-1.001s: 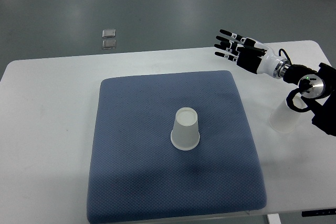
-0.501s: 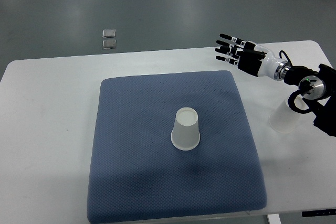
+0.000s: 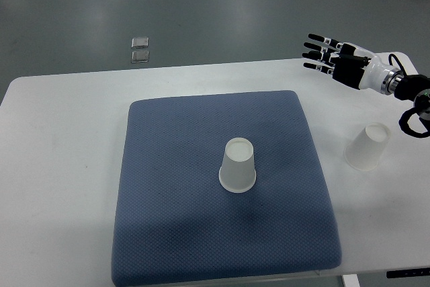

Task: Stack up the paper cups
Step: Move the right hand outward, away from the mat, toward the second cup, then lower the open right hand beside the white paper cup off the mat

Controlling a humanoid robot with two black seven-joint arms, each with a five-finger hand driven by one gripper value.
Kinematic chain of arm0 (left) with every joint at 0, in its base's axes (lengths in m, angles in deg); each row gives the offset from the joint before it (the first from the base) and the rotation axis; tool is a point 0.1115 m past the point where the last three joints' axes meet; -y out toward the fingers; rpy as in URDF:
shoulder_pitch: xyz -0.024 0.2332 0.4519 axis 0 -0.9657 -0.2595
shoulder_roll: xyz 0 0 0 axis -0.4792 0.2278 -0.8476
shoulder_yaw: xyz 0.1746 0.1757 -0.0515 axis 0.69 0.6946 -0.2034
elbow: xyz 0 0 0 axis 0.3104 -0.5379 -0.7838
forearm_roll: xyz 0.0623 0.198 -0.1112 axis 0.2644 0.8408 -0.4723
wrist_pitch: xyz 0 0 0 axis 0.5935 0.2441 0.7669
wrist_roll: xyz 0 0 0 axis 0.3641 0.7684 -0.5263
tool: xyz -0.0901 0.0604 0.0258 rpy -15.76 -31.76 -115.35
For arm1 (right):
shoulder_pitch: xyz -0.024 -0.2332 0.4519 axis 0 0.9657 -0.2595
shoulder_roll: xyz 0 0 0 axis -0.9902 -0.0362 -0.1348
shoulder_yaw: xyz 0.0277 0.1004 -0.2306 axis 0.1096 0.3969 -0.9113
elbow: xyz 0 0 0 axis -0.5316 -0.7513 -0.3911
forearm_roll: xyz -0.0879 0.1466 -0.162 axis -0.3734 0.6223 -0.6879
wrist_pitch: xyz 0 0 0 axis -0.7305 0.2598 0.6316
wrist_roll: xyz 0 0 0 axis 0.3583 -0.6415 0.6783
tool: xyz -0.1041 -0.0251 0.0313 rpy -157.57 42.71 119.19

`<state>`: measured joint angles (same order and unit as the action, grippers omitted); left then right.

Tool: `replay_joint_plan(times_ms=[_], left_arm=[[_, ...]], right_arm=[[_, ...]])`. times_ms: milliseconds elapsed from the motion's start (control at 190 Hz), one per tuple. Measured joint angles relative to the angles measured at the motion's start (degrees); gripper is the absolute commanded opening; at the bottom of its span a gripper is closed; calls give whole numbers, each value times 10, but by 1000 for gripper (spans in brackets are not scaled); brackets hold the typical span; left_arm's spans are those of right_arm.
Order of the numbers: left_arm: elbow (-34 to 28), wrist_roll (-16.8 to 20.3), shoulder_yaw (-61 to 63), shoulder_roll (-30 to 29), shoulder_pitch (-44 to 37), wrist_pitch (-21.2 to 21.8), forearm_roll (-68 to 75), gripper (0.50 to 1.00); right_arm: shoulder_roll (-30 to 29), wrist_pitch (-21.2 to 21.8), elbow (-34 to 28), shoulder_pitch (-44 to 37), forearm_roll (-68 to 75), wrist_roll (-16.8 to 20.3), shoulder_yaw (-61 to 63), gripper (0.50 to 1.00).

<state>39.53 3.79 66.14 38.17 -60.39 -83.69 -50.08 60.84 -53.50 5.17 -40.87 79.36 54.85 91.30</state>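
Top view of a white surface (image 3: 60, 139) carrying a blue mat (image 3: 175, 247). One paper cup (image 3: 238, 165) stands upside down near the middle of the mat; a second paper cup (image 3: 367, 146), also inverted, stands on the bare surface just beside the mat's right edge, close to the right edge of the surface. The right robot hand (image 3: 336, 64) hovers above the far right corner of the surface, fingers (image 3: 316, 45) spread and straight, holding nothing, well apart from both cups. The step in hand is judged to be the drawing back of the right hand toward the right edge. To stack the cups well, the hand should come down over the off-mat cup, close around its wall lightly enough not to crush the thin paper, lift it straight up, and lower it squarely over the mat cup so the two nest without tipping. The right forearm is cut off by the right picture edge, so its posture is hard to read. Two small squares (image 3: 140, 50) on the floor beyond the surface's far edge cannot be identified.
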Motion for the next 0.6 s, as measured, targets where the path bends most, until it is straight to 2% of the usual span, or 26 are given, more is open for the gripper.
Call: replay_joint_plan(times_ms=[121, 274, 601], left_arm=[[0, 0, 0, 0, 0, 0, 0, 1000], [0, 0, 0, 0, 0, 0, 0, 1000], [0, 0, 0, 0, 0, 0, 0, 1000]], right_arm=[[56, 0, -62, 2, -86, -8, -3, 924], [114, 0, -122, 3, -236, -56, -15, 924], [198, 0, -139, -20, -392, -114, -40, 924]])
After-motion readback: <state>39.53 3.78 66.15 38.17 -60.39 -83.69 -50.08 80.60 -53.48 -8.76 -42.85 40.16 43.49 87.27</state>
